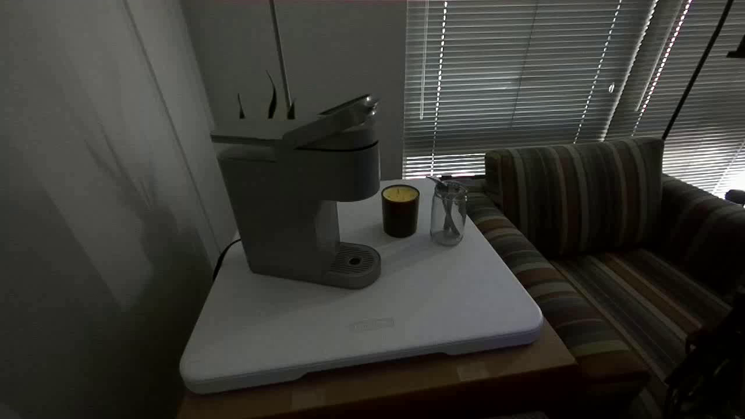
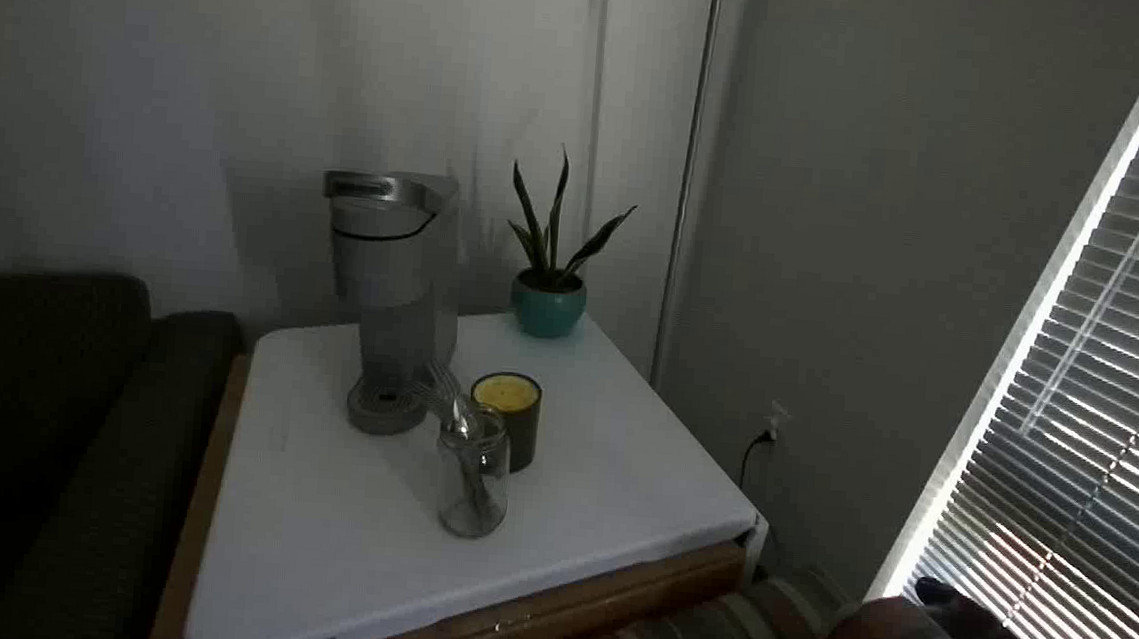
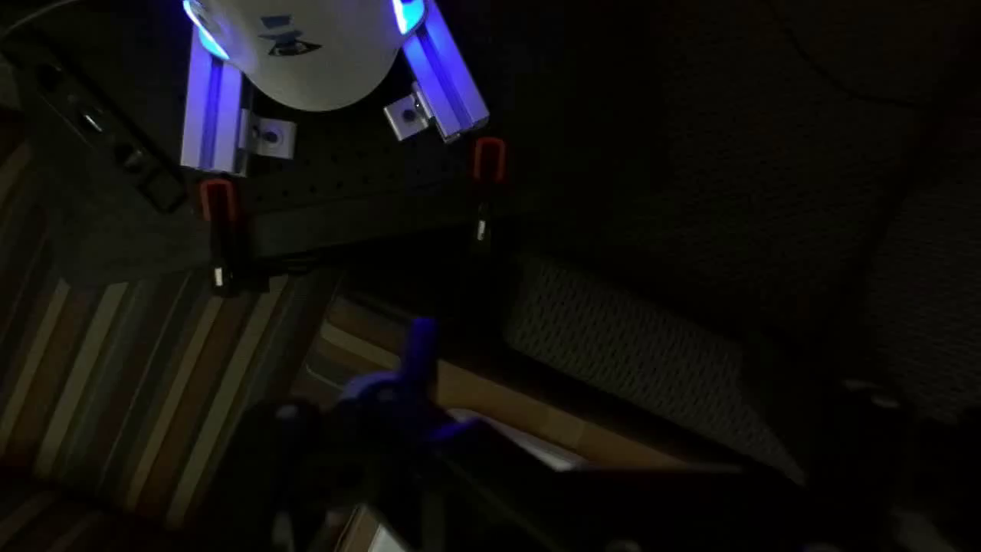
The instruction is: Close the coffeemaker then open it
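The coffeemaker (image 1: 291, 215) stands upright on a white tabletop (image 1: 442, 302), grey and boxy, and shows in both exterior views. Its lid (image 1: 326, 125) has a silver-fronted handle (image 2: 363, 187) that slopes up toward the front above the rounded brew head. A thin dark seam runs below it; whether the lid is fully down, I cannot tell. Nothing stands on the drip base (image 1: 354, 265). In the dark wrist view my gripper (image 3: 644, 359) is open, away from the coffeemaker, with one blue-lit finger (image 3: 419, 349) visible and the far side barely distinguishable. No held object shows.
Beside the coffeemaker are a dark candle cup (image 1: 400, 212) and a glass jar (image 1: 448, 215) with utensils. A potted plant (image 2: 549, 303) stands at the back corner. A striped armchair (image 1: 582, 203) adjoins the table. The robot's white base (image 3: 322, 61) appears in the wrist view.
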